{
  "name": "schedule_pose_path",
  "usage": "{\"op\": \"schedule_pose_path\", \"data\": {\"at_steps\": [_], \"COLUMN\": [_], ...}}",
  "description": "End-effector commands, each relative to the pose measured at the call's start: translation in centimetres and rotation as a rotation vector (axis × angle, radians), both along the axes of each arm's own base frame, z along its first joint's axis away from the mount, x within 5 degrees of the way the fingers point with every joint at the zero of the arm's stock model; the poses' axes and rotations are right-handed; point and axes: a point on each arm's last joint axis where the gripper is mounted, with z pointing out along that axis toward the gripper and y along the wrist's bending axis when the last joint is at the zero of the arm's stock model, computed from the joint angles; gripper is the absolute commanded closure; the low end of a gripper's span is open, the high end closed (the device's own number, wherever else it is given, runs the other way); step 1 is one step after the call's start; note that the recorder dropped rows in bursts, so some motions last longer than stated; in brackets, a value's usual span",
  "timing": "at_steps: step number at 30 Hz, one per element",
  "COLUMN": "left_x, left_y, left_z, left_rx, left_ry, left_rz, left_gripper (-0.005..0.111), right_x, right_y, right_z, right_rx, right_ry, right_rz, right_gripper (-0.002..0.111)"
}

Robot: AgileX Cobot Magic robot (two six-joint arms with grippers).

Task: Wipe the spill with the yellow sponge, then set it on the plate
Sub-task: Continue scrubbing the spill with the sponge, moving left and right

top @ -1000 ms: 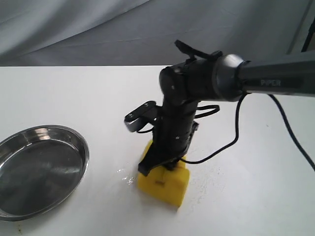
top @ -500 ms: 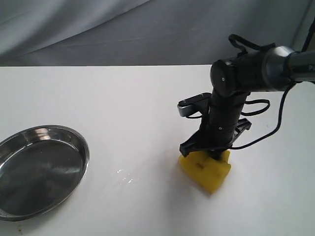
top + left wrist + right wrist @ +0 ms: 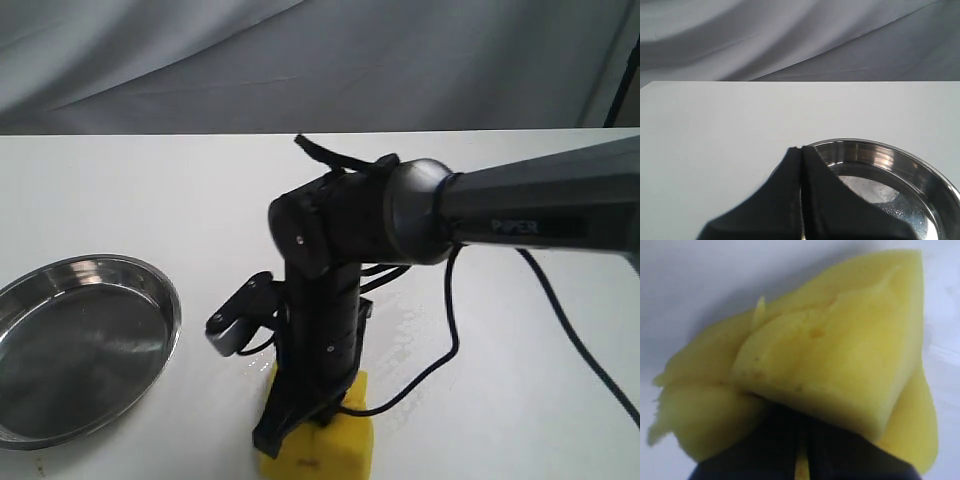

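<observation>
The right arm (image 3: 400,215), marked PIPER, reaches across the middle of a white bench (image 3: 120,190) and points steeply down, the right fingers (image 3: 272,430) clamped on the yellow sponge (image 3: 335,450). The sponge sits low against the bench at the near edge of the exterior view, its bottom cut off by the frame, and lies right of the plate (image 3: 172,300) and apart from it. In the right wrist view the foam (image 3: 830,355) bulges and folds above the dark right fingers (image 3: 770,450), squeezed out of its square shape. The spill (image 3: 405,328) shows as thin, pale wet streaks on the bench just right of the arm's lower link. A black cable (image 3: 450,340) loops from the arm above that patch. The steel plate holds nothing solid. In the left wrist view the left fingers (image 3: 785,200) are pressed together, gripping nothing, their tips seen against the plate's shiny rim (image 3: 900,152). Grey cloth (image 3: 200,60) hangs behind the bench.
</observation>
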Motion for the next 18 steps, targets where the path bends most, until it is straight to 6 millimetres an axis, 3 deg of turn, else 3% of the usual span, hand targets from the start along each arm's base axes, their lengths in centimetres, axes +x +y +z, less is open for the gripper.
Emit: {"op": "schedule_pose_path", "data": {"at_steps": [1,4,8,14,18], "left_x": [0.0,0.0,0.0,0.0,0.0], "left_y": [0.0,0.0,0.0,0.0,0.0], "left_z": [-0.1,-0.1,-0.1,-0.1,-0.1], "left_rx": [-0.006,-0.006,-0.006,-0.006,-0.006], "left_ry": [-0.006,-0.006,-0.006,-0.006,-0.006], "left_rz": [-0.004,-0.004,-0.004,-0.004,-0.004], "left_gripper": [0.107,0.107,0.107,0.107,0.107], "right_x": [-1.4,-0.1,2.2,5.8,8.1], "right_y": [2.8,3.5,2.7,-1.0,-4.5], "right_z": [0.2,0.7,1.0,1.0,0.9], "right_rx": [0.092,0.155,0.146,0.088,0.035], "right_ry": [0.030,-0.068,-0.183,-0.203,-0.160], "right_rz": [0.037,0.060,0.021,-0.120,-0.223], "right_gripper": [0.108,0.108,0.108,0.108,0.108]}}
